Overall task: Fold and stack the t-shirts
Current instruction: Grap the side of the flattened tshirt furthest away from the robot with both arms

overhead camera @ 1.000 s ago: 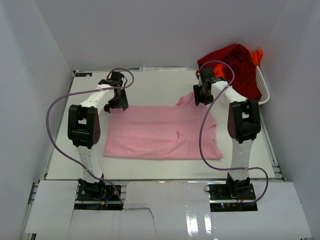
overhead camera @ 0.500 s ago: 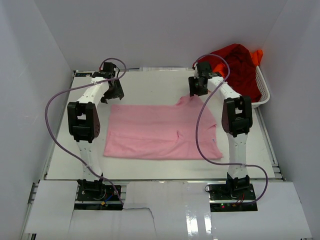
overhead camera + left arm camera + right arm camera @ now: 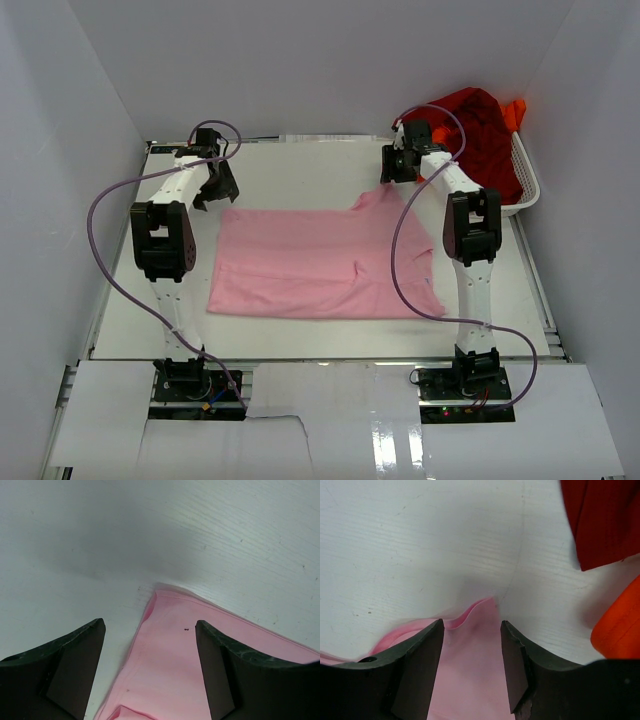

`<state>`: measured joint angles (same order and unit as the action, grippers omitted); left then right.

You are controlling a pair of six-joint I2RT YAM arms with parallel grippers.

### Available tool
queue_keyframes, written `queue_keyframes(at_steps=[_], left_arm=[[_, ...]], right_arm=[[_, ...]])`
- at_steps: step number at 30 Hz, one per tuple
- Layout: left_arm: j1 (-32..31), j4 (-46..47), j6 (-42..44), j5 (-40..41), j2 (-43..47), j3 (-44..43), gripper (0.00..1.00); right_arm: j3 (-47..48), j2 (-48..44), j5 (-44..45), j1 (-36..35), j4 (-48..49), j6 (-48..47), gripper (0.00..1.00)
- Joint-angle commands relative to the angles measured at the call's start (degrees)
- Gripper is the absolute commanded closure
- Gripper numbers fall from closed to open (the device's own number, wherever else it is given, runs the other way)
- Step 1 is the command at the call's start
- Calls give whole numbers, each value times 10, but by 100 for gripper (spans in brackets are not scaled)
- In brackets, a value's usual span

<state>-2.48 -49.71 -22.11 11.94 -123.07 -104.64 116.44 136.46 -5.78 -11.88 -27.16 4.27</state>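
The light pink t-shirt lies flat in the middle of the white table. My left gripper is open above its far left corner, which shows between the fingers in the left wrist view. My right gripper is open above its far right corner, a raised tip that shows in the right wrist view. The dark red t-shirt and the bright orange t-shirt are heaped in the white mesh basket at the far right. Both also show in the right wrist view, dark red and orange.
White walls close in the table on the left, back and right. The table's near edge runs above the arm bases. Purple cables loop from both arms over the table.
Both grippers have moved away from me, off the pink shirt's far edge, the left also drifting left. The shirt lies as it did before and has not shifted.
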Motion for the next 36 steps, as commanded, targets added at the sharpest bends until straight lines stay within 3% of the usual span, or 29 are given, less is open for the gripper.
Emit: queue_keyframes(at_steps=[1, 16, 36], left_arm=[[-2, 10, 3, 0, 9, -18, 16], [-2, 9, 6, 4, 20, -7, 16], [-2, 12, 5, 1, 28, 7, 16]], right_arm=[[-4, -12, -40, 9, 48, 13, 44], [1, 16, -78, 35, 82, 39, 47], [-40, -9, -59, 42, 87, 0, 48]])
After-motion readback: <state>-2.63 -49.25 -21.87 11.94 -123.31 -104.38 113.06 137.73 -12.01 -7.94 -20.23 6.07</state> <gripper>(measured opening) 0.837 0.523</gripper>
